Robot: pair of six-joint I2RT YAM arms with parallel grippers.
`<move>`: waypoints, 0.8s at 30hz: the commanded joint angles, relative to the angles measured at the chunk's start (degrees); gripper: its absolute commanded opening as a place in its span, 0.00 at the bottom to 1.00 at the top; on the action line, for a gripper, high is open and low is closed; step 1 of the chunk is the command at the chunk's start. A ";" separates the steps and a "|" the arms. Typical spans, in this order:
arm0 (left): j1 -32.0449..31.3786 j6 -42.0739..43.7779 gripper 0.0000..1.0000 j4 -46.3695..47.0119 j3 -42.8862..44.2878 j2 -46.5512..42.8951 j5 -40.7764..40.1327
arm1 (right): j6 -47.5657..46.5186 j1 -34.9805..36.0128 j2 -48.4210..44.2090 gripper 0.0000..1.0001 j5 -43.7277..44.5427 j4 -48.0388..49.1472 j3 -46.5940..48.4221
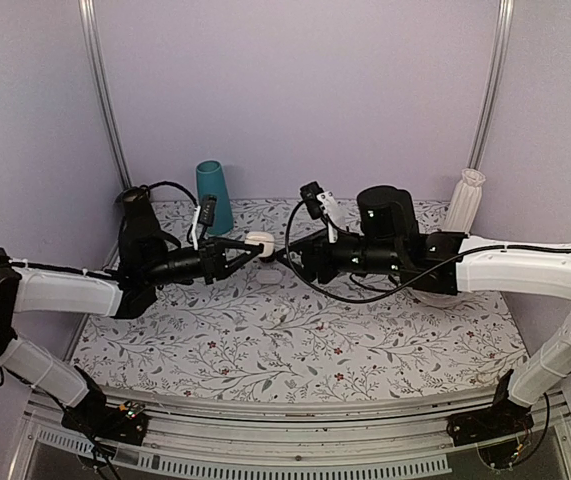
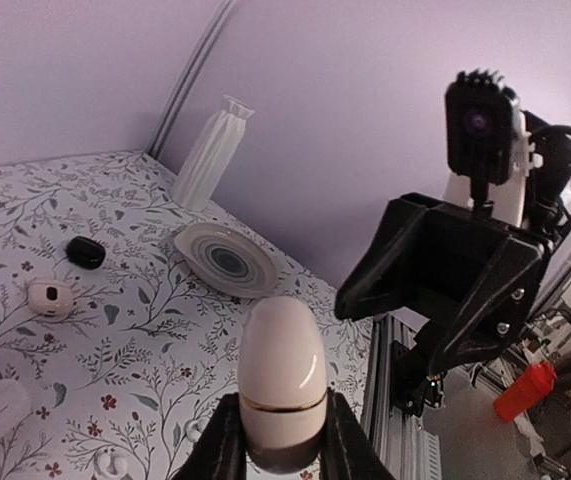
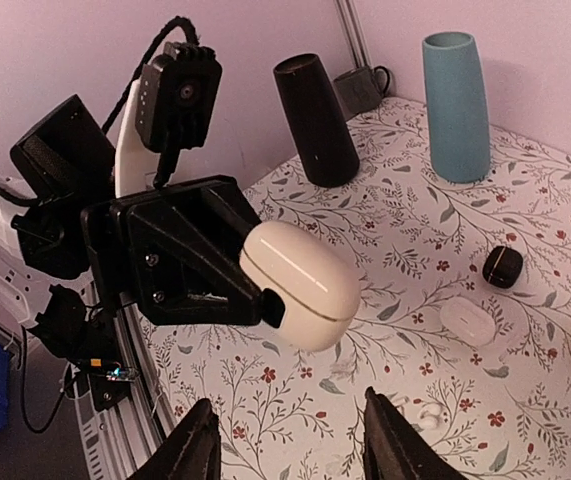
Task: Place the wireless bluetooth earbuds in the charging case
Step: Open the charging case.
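Top view: left gripper (image 1: 253, 246) is clamping the charging case (image 1: 260, 241) in the air over the table (image 1: 415, 340), toward its far edge. Right gripper (image 1: 287, 256) is facing the case, just beside it.
Left wrist: fingers (image 2: 220, 450) are pinching the case's lower end, and the case is standing upright. Two small white earbuds are lying on the table below.
Right wrist: right jaws are standing wide apart and gripping nothing, with the case hanging ahead of them.
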 commanded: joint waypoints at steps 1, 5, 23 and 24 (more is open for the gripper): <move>0.26 12.46 0.00 -9.92 4.55 -3.96 13.53 | -0.11 -0.28 2.39 0.51 -6.07 3.53 3.53; 0.11 14.54 0.00 -13.73 6.78 -5.66 17.67 | -0.08 -0.26 2.38 0.54 -7.67 5.56 4.17; -3.43 21.18 0.00 -20.29 8.23 -12.22 21.21 | 5.29 -3.17 3.56 0.54 -10.05 6.50 4.25; -3.43 21.18 0.00 -20.11 8.19 -12.39 21.29 | 5.32 -3.14 3.68 0.54 -10.07 6.36 4.34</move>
